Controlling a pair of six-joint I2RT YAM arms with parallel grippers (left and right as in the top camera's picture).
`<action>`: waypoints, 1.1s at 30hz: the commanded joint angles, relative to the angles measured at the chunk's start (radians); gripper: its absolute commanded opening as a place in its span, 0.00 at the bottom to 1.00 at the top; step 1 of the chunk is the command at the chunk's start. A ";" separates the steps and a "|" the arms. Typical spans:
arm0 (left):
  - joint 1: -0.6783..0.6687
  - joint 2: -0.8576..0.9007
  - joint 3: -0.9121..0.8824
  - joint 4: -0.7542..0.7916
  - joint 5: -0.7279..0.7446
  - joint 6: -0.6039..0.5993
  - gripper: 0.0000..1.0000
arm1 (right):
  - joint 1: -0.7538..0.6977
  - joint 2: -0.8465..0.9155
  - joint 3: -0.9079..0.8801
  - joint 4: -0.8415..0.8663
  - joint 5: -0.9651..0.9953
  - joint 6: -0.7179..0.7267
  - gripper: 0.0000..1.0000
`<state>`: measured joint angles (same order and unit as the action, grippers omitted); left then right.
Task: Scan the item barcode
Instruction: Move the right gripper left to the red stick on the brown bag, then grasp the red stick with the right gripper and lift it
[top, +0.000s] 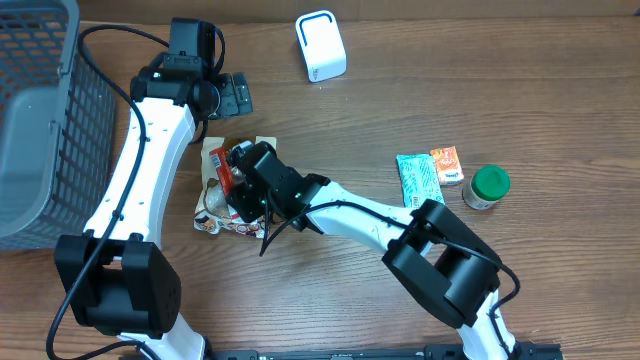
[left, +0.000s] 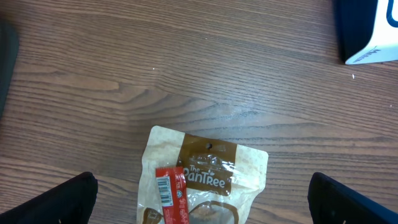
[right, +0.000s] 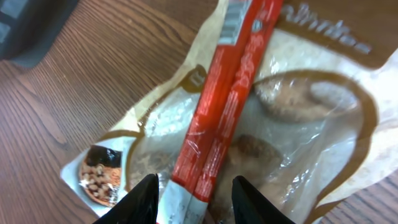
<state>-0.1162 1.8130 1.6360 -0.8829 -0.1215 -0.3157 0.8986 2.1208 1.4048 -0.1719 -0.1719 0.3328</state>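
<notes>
The red stick packet (right: 224, 106) is laid on the brown snack pouch (right: 311, 130). Its long axis is run from the upper right of the right wrist view to the bottom centre, where it is bracketed by the right gripper (right: 194, 183). Whether it is pinched cannot be told. The left gripper (left: 202, 180) is held wide and empty, so the right arm is judged nearer. The white box (top: 320, 45), likely the scanner, is shown whole only overhead, upper centre.
</notes>
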 joint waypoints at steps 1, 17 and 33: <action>0.000 -0.001 0.006 0.001 -0.013 -0.002 1.00 | 0.008 0.034 0.014 0.006 -0.016 0.011 0.39; 0.000 -0.001 0.006 0.001 -0.013 -0.002 1.00 | 0.016 0.034 0.014 0.005 -0.016 0.010 0.09; 0.000 -0.001 0.006 0.001 -0.013 -0.002 1.00 | -0.042 -0.139 0.018 -0.086 -0.009 -0.082 0.04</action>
<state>-0.1162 1.8130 1.6360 -0.8829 -0.1215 -0.3157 0.8875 2.1010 1.4044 -0.2440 -0.1837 0.2893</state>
